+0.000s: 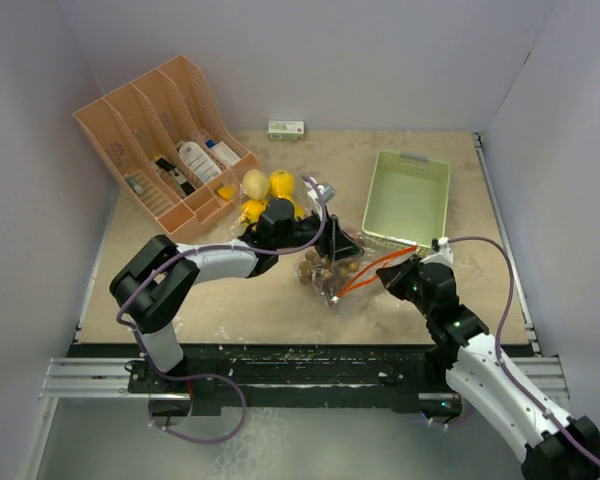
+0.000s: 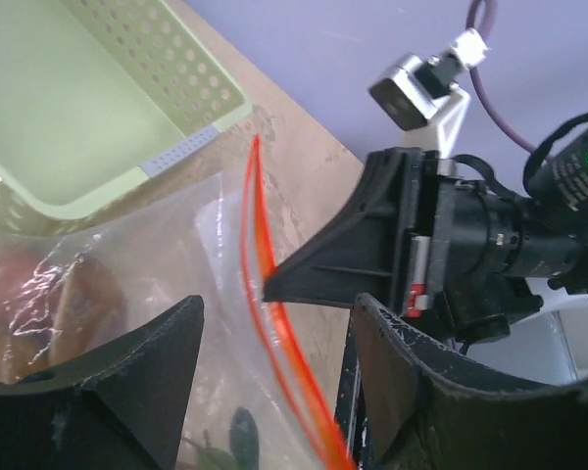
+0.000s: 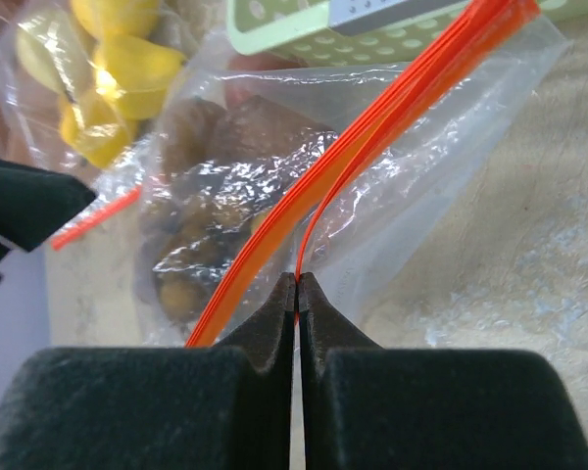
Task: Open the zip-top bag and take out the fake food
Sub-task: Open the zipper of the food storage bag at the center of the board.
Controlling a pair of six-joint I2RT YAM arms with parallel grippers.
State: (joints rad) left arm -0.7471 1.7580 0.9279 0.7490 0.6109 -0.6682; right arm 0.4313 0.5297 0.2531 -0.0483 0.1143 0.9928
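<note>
Two arms work over one worktop (image 1: 280,315). Nearest, at 5 o'clock in the top view, the right pincer (image 3: 296,284) is clenched tight on the orange zip strip (image 3: 372,127) of a clear bag (image 1: 325,275). One layer of the strip peels away from the rest and runs down between its closed fingers.

The bag lies at the middle of the worktop. Its strip's long axis runs from about 8 o'clock to 2 o'clock, and the mouth faces the right arm. Inside sit several brown lumps (image 1: 320,268), too bunched to count.

The left pincer (image 2: 274,333) comes in from 9 o'clock and stands released. Its two fingers are spread wide, one on either side of the strip, over the bag's film.

Just behind it, at 11 o'clock, at least three yellow pieces (image 1: 268,187) sit in a second clear bag (image 3: 39,108).

At 1 o'clock is one pale green basket (image 1: 435,215), just beside the first bag. At 10 o'clock is one orange slotted rack (image 1: 130,115) holding two white bottles (image 1: 195,160) and some small dark items. Farthest, at 12 o'clock, one small box (image 1: 285,128) sits by the back wall.
</note>
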